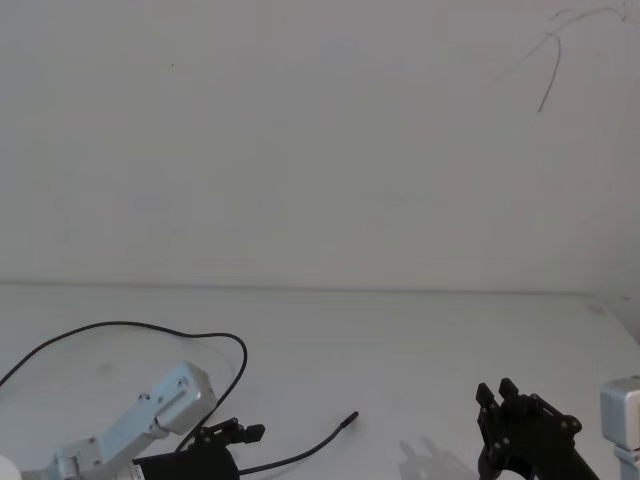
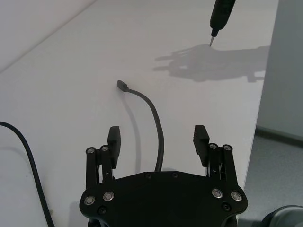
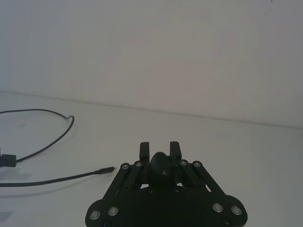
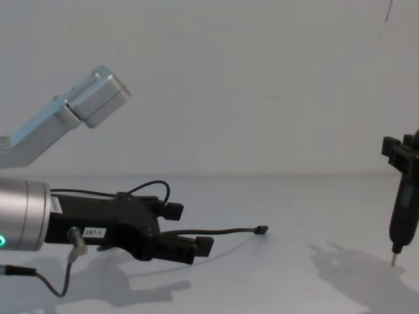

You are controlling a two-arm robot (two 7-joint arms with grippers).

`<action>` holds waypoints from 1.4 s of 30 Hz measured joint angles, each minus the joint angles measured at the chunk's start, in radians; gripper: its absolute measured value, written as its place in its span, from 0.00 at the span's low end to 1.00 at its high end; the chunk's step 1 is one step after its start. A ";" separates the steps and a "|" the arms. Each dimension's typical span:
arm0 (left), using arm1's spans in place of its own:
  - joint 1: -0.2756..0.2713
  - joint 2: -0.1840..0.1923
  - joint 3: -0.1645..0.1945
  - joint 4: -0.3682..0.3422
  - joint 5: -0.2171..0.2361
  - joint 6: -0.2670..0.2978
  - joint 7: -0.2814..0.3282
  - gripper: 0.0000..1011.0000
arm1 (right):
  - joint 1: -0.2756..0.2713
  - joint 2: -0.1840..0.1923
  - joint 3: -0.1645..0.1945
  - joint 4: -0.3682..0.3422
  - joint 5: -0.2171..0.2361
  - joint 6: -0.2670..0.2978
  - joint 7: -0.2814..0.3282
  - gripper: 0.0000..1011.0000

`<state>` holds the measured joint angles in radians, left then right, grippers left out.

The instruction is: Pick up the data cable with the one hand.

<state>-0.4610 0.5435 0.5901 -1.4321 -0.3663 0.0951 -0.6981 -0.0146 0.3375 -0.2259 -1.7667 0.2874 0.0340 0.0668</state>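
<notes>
White table (image 1: 400, 340), plain wall (image 1: 300, 150), perhaps grey floor (image 2: 279, 179).

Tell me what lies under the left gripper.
The data cable runs between the open fingers of the left gripper, toward its small plug. Beneath the gripper's body it is covered.

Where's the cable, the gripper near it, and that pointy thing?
data cable (image 2: 152, 106): left wrist view, curve behind small plug.
left gripper (image 2: 157, 137): left wrist view, midway between fingertips.
pointed tool (image 4: 400, 216): chest view, dark body.
</notes>
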 joint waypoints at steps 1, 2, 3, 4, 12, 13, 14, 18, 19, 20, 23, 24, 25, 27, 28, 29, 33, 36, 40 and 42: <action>0.000 -0.002 0.001 0.001 0.001 0.001 0.002 0.92 | 0.000 0.000 0.000 0.000 0.000 0.000 0.000 0.25; -0.001 -0.005 0.003 0.003 0.003 0.002 0.007 0.90 | 0.000 0.000 0.000 0.000 0.000 0.000 0.000 0.25; -0.002 -0.006 0.004 0.003 0.005 0.002 0.010 0.88 | 0.000 0.000 0.000 0.000 0.000 0.000 0.000 0.25; -0.002 -0.007 0.005 0.004 0.005 0.002 0.012 0.85 | 0.000 0.000 0.000 0.000 0.000 0.000 0.000 0.25; -0.004 -0.016 0.011 0.009 0.012 0.004 0.027 0.61 | 0.000 0.000 0.000 0.000 0.000 0.000 0.000 0.25; -0.004 -0.016 0.011 0.009 0.013 0.004 0.027 0.59 | 0.000 0.000 0.000 0.000 0.000 0.000 0.000 0.25; -0.005 -0.018 0.012 0.010 0.013 0.005 0.029 0.57 | 0.000 0.000 0.000 0.000 0.000 0.000 0.000 0.25; -0.005 -0.020 0.013 0.011 0.015 0.005 0.033 0.45 | 0.000 0.000 0.000 0.000 0.000 0.000 0.000 0.25; -0.005 -0.020 0.014 0.011 0.015 0.005 0.033 0.39 | 0.000 0.000 0.000 0.000 0.000 0.000 0.000 0.25; -0.005 -0.021 0.014 0.011 0.016 0.005 0.034 0.36 | 0.000 0.000 0.000 0.000 0.000 0.000 0.000 0.25; -0.005 -0.022 0.015 0.012 0.017 0.006 0.036 0.25 | 0.000 0.000 0.000 0.000 0.000 0.000 0.000 0.25; -0.005 -0.022 0.015 0.012 0.017 0.006 0.037 0.25 | 0.000 0.000 0.000 0.000 0.000 0.000 0.000 0.25; -0.006 -0.022 0.015 0.012 0.017 0.006 0.037 0.21 | 0.000 0.000 0.000 0.000 0.000 0.000 0.000 0.25; -0.006 -0.023 0.015 0.012 0.017 0.006 0.038 0.17 | 0.000 0.000 0.000 0.000 0.000 0.000 0.000 0.25; -0.006 -0.023 0.015 0.012 0.017 0.006 0.038 0.12 | 0.000 0.000 0.000 0.000 0.000 0.000 0.000 0.25; -0.006 -0.023 0.015 0.012 0.017 0.006 0.038 0.10 | 0.000 0.000 0.000 0.000 0.000 0.000 0.000 0.25; -0.005 -0.023 0.014 0.013 0.013 0.002 0.035 0.05 | 0.000 0.000 0.000 0.000 0.000 0.000 0.000 0.25; -0.003 -0.023 0.008 0.016 0.001 -0.009 0.025 0.05 | 0.000 0.000 0.000 0.000 0.000 0.000 0.000 0.25; 0.001 -0.023 -0.005 0.022 -0.034 -0.037 -0.004 0.05 | 0.000 0.000 0.000 0.000 0.000 0.000 0.000 0.25; 0.003 -0.022 -0.011 0.025 -0.046 -0.046 -0.015 0.05 | 0.000 0.000 0.000 0.000 0.000 0.000 0.000 0.25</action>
<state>-0.4575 0.5211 0.5791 -1.4070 -0.4123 0.0488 -0.7130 -0.0146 0.3374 -0.2259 -1.7668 0.2874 0.0340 0.0668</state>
